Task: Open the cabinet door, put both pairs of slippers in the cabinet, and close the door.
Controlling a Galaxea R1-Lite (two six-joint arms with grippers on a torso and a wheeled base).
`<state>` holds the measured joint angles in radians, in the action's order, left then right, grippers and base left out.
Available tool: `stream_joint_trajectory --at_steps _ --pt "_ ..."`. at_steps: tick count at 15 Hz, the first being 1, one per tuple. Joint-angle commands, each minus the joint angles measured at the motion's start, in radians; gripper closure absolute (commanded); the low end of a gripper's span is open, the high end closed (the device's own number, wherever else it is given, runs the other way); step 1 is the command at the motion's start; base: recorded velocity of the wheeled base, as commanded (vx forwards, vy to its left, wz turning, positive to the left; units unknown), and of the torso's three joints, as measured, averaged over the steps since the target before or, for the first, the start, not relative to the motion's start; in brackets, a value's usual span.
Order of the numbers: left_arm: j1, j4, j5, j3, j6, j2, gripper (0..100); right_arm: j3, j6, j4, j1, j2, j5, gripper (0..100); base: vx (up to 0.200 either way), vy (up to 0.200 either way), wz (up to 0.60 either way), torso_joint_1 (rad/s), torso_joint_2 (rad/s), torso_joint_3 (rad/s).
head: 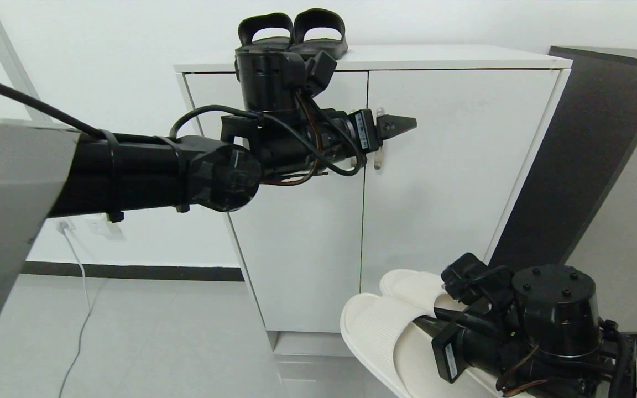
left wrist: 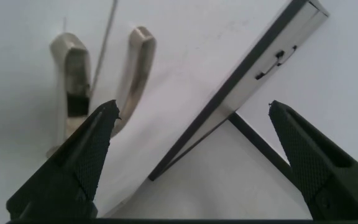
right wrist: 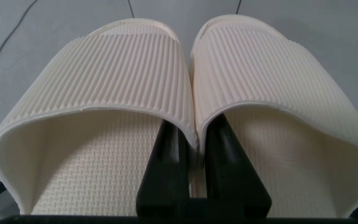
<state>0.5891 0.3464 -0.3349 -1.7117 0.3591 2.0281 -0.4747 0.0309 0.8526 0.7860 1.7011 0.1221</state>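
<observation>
White, smooth-panelled cabinet (head: 451,166) straight ahead in the head view, both doors shut, thin seam between them, paired metal handles (head: 378,141) at the seam. Moulded black slippers (head: 293,30) side by side on its top, above the left door. Left gripper (head: 398,126) just in front of the handles, arm stretched across the left door. Ribbed white slippers (head: 376,331) low at the near right, carried on the right gripper (head: 434,326). Grey panel (head: 589,166) close against the cabinet's right side; open floor to the left, crossed by a trailing cable (head: 81,326).

Left wrist view: textured black fingers (left wrist: 92,155) spread wide, nothing between, bent handles just beyond one tip.

Right wrist view: black fingers (right wrist: 166,168) pinched on the touching inner walls of the white slippers, waffle-patterned insoles on either side.
</observation>
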Motion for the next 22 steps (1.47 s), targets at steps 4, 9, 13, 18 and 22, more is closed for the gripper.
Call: stream_joint_trajectory --at_steps 4,9,13,18,22 --pt "0.000 -0.006 0.011 -0.080 0.000 0.084 0 0.001 -0.002 0.000 0.001 -0.001 0.001 100 0.000 0.000 0.00 0.000 0.00 0.000" --pt "0.015 -0.081 0.010 -0.212 0.000 0.153 0 0.001 0.000 0.000 0.001 0.008 -0.001 100 0.000 0.000 0.00 0.000 0.00 0.000" --pt "0.020 -0.076 0.005 -0.177 0.004 0.136 100 0.005 0.000 0.019 0.001 0.025 -0.002 100 0.000 0.000 0.00 0.000 0.00 0.000" --pt "0.037 -0.070 0.004 -0.065 0.003 0.041 100 0.030 -0.002 0.043 0.009 0.017 -0.033 100 0.000 0.000 0.00 0.000 0.00 0.000" --pt "0.063 -0.069 0.004 0.034 0.000 -0.035 100 0.057 -0.005 0.066 0.016 -0.006 -0.056 100 0.000 0.000 0.00 0.000 0.00 0.000"
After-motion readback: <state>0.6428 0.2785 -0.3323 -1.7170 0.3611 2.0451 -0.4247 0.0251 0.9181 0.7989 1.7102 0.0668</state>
